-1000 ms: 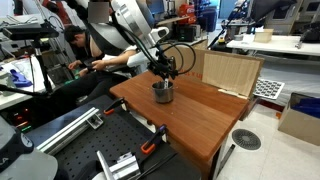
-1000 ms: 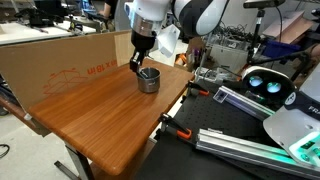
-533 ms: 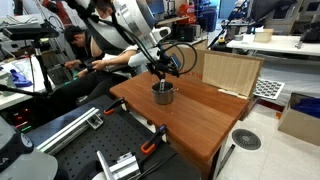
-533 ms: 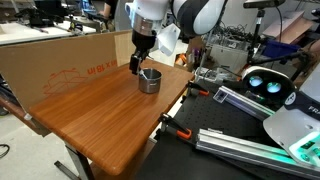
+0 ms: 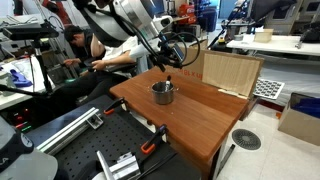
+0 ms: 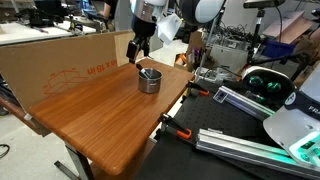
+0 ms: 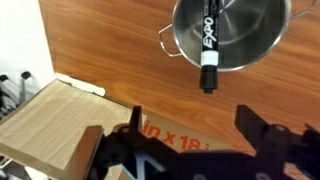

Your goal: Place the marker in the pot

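Observation:
The wrist view looks straight down on the small steel pot (image 7: pixel 256 30), standing on the wooden table. The black marker (image 7: pixel 209 38) lies in the pot, slanting over its rim, with one end poking out past the near edge. My gripper (image 7: pixel 193 135) is open and empty, its two dark fingers (image 7: pixel 134 128) spread wide above the table beside the pot. In both exterior views the gripper (image 5: pixel 167 69) (image 6: pixel 135 55) hangs a little above the pot (image 5: pixel 162 94) (image 6: pixel 149 81), apart from it.
The wooden table (image 5: pixel 200 110) (image 6: pixel 100 110) carries the pot near one end. A large cardboard box (image 6: pixel 60 60) stands along one side, and a plywood panel (image 5: pixel 228 72) stands at the far corner. A person (image 5: pixel 85 50) sits behind the arm. Orange clamps (image 5: pixel 150 147) grip the edge of the black board beside the table.
The jaws have gone from about half open to wide open, and the gripper has lifted away from the pot. The marker stays in the pot.

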You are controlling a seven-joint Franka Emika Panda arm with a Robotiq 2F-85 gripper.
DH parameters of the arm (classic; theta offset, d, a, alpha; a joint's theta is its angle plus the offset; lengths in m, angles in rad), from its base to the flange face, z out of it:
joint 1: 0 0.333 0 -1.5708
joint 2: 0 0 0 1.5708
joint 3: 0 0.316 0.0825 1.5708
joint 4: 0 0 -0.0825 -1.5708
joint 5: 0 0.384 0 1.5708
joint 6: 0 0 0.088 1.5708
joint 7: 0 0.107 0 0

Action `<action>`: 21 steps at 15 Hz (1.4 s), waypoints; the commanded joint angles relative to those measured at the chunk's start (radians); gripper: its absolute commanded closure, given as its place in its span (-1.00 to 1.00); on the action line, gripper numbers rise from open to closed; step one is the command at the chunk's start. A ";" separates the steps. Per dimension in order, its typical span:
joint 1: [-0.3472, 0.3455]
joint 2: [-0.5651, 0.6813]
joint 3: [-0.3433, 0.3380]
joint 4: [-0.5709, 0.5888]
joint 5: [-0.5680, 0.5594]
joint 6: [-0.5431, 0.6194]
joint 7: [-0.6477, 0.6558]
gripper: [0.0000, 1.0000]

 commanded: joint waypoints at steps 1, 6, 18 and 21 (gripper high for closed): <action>0.020 -0.109 -0.030 -0.053 -0.051 -0.024 0.050 -1.00; 0.009 -0.137 -0.018 -0.049 -0.083 -0.049 0.064 -1.00; 0.013 -0.146 -0.018 -0.057 -0.087 -0.064 0.066 -1.00; 0.013 -0.146 -0.018 -0.057 -0.087 -0.065 0.066 -1.00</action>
